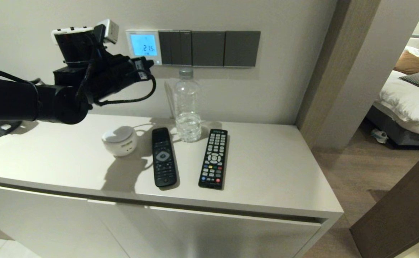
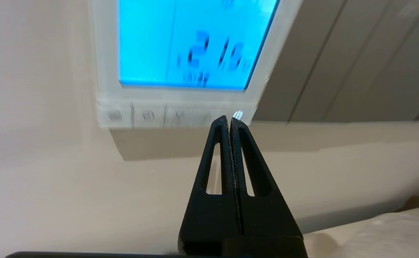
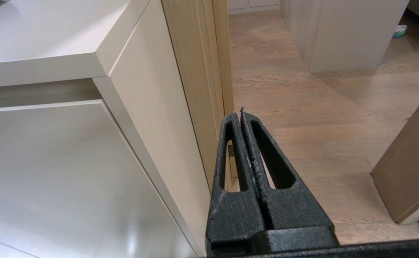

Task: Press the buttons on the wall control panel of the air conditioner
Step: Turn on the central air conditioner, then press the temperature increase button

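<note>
The white wall control panel [image 1: 143, 46] hangs on the wall, its screen lit light blue with digits; it fills the top of the left wrist view [image 2: 181, 53]. The buttons [image 2: 163, 115] run in a pale row along its bottom edge, and also show in the head view [image 1: 142, 60]. My left gripper [image 1: 150, 63] is raised at the panel's lower right corner, shut and empty. In the left wrist view its tips [image 2: 230, 119] sit at the last key of the row, beside a small lit spot. My right gripper [image 3: 239, 114] is shut and parked low beside the cabinet.
Dark grey switch plates [image 1: 209, 48] adjoin the panel. On the white cabinet top [image 1: 284, 172] stand a clear water bottle [image 1: 187, 107], two black remotes [image 1: 163, 157] [image 1: 213, 158] and a small white round device [image 1: 120, 140]. A doorway to a bedroom lies to the right.
</note>
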You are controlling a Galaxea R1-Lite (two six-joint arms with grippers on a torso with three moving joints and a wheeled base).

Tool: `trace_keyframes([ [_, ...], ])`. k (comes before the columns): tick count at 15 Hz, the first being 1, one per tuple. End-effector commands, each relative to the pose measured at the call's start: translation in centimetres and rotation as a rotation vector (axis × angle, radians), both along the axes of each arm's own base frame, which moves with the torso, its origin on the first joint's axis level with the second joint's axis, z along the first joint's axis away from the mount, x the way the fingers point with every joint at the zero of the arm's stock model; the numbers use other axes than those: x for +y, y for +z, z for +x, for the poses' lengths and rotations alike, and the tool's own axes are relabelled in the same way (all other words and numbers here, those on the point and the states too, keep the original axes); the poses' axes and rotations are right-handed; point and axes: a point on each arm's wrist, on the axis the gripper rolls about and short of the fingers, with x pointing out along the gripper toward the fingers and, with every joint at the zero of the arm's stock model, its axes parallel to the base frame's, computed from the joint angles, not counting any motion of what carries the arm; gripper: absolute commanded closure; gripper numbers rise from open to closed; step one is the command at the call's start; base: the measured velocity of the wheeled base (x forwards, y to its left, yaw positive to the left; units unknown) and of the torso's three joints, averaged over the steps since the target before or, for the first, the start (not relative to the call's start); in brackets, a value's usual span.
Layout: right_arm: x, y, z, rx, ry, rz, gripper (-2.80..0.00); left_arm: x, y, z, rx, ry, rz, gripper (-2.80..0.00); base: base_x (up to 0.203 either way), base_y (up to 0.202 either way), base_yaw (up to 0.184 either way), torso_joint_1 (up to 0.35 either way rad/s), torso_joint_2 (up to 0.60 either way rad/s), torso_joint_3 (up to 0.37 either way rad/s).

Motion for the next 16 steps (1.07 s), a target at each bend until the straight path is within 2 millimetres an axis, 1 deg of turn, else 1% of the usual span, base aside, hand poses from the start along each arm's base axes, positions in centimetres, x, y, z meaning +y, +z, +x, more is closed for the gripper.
trace_keyframes([
  [1, 0.0, 0.0, 0.0, 0.002, 0.0, 0.0, 0.0, 0.6, 1.3, -1.0, -0.029, 0.007, -0.009, 0.0, 0.0, 0.0, 0.0, 0.0, 0.0, 0.0],
  [3, 0.0, 0.0, 0.0, 0.002, 0.0, 0.0, 0.0, 0.7, 1.2, -0.9, -0.027, 0.01, -0.009, 0.0, 0.0, 0.0, 0.0, 0.0, 0.0, 0.0],
  [11, 0.0, 0.0, 0.0, 0.002, 0.0, 0.0, 0.0, 0.3, -0.7, 0.8, 0.012, 0.009, 0.003, 0.0, 0.0, 0.0, 0.0, 0.0, 0.0, 0.0],
  [16, 0.0, 0.0, 0.0, 0.002, 0.0, 0.0, 0.0, 0.1, -1.2, 1.6, 0.019, 0.01, 0.005, 0.0, 0.0, 0.0, 0.0, 0.0, 0.0, 0.0],
])
